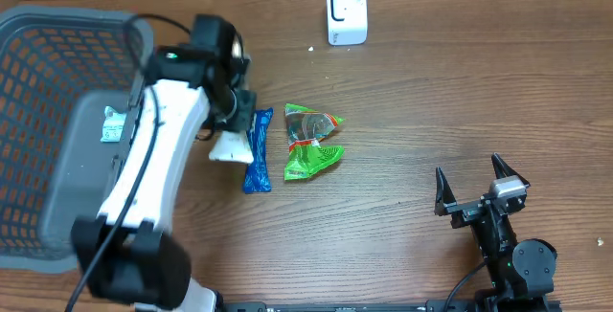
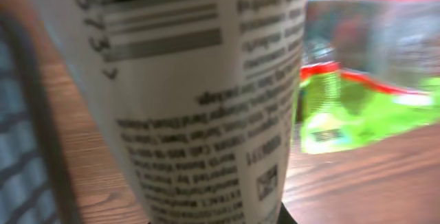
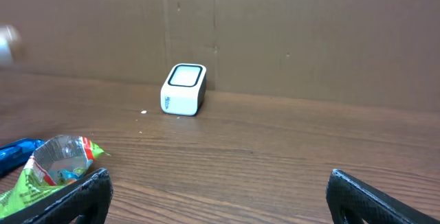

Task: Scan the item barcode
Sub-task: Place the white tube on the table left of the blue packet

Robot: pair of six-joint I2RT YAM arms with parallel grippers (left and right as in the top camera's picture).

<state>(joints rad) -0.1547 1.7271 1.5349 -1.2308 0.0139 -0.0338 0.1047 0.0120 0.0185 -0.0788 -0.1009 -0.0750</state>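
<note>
My left gripper (image 1: 228, 125) is shut on a white tube-like item (image 1: 230, 147) just left of the blue packet. In the left wrist view that item (image 2: 185, 100) fills the frame, showing black print, grey bars and a small square code. The jaws themselves are almost hidden behind it. The white barcode scanner (image 1: 346, 12) stands at the table's far edge, and shows against the cardboard wall in the right wrist view (image 3: 184, 89). My right gripper (image 1: 472, 188) rests near the front right, open, with nothing between its fingers (image 3: 82, 196).
A grey mesh basket (image 1: 57, 111) occupies the left side, under the left arm. A blue packet (image 1: 257, 149) and a green snack bag (image 1: 311, 142) lie mid-table. The green bag (image 2: 357, 107) sits right of the held item. A cardboard wall backs the table.
</note>
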